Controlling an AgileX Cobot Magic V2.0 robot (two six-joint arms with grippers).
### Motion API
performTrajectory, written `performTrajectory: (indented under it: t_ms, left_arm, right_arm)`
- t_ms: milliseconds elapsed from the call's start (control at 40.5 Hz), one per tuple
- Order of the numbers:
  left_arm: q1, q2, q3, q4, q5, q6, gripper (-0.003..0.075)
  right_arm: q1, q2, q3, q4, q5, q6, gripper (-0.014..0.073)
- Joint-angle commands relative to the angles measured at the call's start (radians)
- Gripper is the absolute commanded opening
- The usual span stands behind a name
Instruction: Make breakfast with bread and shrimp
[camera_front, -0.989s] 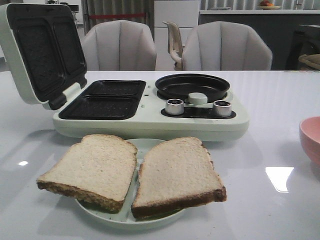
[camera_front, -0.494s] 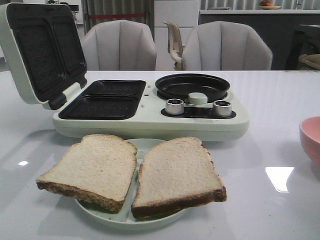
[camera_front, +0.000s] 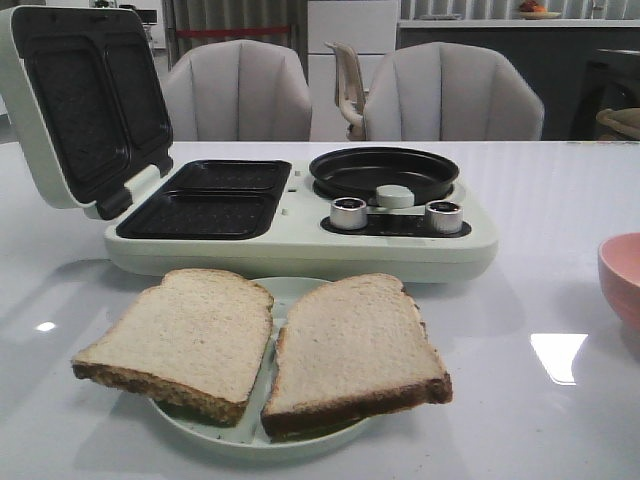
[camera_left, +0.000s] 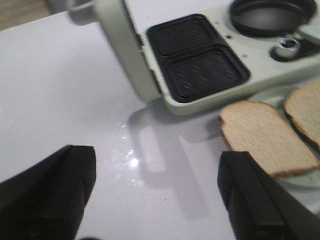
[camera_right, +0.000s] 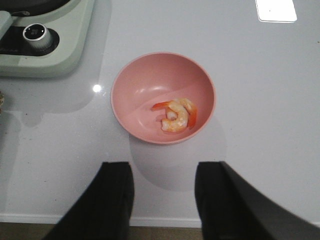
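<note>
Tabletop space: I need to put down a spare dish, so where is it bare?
Bare table lies between the plate of bread and the pink bowl, and left of the breakfast maker. The strip between maker and plate is tight.

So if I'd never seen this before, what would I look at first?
Probably the two big bread slices side by side on a pale plate at the front of the table. Right behind them is the green breakfast maker with its lid flipped open. Off to the right, a pink bowl holds the orange-and-white shrimp.
</note>
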Motion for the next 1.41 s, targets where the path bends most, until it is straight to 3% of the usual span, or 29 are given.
performTrajectory:
  t_ms: [0, 148, 321, 568, 717, 1112, 1384]
  left_arm:
    - [-0.148, 0.023, 0.008, -0.002, -0.087, 0.145, 0.0561]
    - [-0.351, 0.086, 0.070, 0.137, -0.085, 0.184, 0.0561]
    - [-0.520, 0.221, 0.089, 0.306, -0.082, 0.153, 0.0560]
    - [-0.665, 0.459, 0.089, 0.702, -0.088, -0.162, 0.0560]
    - [-0.681, 0.597, 0.085, 0.924, -0.106, -0.366, 0.0561]
    - [-0.674, 0.871, 0.067, 1.386, -0.140, -0.741, 0.0560]
    - [-0.672, 1.036, -0.004, 1.496, -0.076, -0.802, 0.0560]
  right_arm:
    - [-0.006, 0.011, -0.034, 0.004, -0.067, -0.002, 0.0423]
    - [-0.006, 0.011, -0.034, 0.004, -0.068, -0.002, 0.0423]
    - [-0.006, 0.011, -0.034, 0.004, -0.068, -0.002, 0.0423]
    - [-0.006, 0.011, -0.034, 0.004, -0.068, -0.002, 0.0423]
    - [-0.006, 0.011, -0.034, 0.004, -0.068, -0.002, 0.0423]
    - [-0.006, 0.011, -0.034, 0.004, -0.068, -0.002, 0.0423]
    - [-0.006, 0.011, -0.034, 0.004, -0.068, -0.002, 0.0423]
